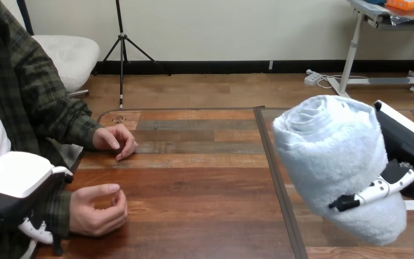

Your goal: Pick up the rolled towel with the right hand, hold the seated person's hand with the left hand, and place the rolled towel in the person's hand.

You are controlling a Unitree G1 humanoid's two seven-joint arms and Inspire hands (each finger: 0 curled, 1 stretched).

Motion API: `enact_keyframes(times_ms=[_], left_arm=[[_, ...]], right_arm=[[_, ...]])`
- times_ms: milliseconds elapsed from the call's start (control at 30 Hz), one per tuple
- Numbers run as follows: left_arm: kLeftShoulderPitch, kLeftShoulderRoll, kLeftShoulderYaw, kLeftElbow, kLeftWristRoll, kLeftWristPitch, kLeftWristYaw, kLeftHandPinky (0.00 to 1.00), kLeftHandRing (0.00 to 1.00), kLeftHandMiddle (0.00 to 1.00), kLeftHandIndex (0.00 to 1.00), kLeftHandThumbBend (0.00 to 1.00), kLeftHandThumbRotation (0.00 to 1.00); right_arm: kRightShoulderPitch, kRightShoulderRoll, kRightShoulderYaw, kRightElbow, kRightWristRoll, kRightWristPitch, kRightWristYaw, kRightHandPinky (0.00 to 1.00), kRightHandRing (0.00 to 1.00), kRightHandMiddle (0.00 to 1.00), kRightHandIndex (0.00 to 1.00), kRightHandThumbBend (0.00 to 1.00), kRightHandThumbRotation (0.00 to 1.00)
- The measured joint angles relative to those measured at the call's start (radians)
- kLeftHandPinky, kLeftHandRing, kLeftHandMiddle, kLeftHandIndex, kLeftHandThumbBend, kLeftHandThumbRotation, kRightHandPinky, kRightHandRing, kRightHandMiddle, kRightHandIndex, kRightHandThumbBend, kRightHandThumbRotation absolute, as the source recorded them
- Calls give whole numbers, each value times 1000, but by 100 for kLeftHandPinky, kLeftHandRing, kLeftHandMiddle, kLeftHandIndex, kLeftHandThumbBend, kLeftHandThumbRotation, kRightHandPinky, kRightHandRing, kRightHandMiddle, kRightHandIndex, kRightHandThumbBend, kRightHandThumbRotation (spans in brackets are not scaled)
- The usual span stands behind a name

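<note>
The rolled towel (329, 151), white and thick, is lifted off the table at the right, tilted with its spiral end up. My right hand (409, 148) is shut on it from the right, a finger (380, 189) curled across its front. At the lower left my left hand (13, 178) sits over the person's wrist at the dark checked sleeve, its thumb on the far side and its fingers (40, 232) curled down the near side. The person's near hand (97, 210) rests on the table with its fingers loosely curled, thumb side up and nothing in it.
The person's other hand (116, 141) lies palm down on the wooden table (194, 183), farther back at the left. A dark seam (280, 178) runs front to back between the two tabletops, just left of the towel.
</note>
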Motion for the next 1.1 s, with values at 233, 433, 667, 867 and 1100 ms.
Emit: enact_keyframes(times_ms=[233, 433, 667, 867, 1100], left_arm=[[-9, 8, -18, 23, 5, 8, 27, 62, 67, 72, 72, 100, 17], [-17, 13, -29, 42, 3, 11, 27, 61, 67, 71, 70, 100, 15], [-27, 16, -42, 44, 1, 19, 18, 60, 66, 72, 69, 99, 14], [-30, 16, -47, 50, 1, 20, 24, 55, 60, 66, 66, 99, 6], [-31, 19, -48, 56, -12, 21, 25, 46, 52, 58, 62, 98, 1]], right_arm=[[3, 0, -13, -6, 10, -4, 13, 19, 27, 38, 44, 78, 3], [3, 0, -17, -11, 19, -5, 23, 19, 27, 38, 44, 78, 3], [3, 0, -18, -16, 19, -8, 33, 19, 27, 38, 43, 78, 5], [3, 0, -19, -19, 20, -12, 37, 19, 28, 38, 43, 79, 6], [3, 0, -23, -19, 24, -15, 51, 19, 28, 38, 42, 79, 6]])
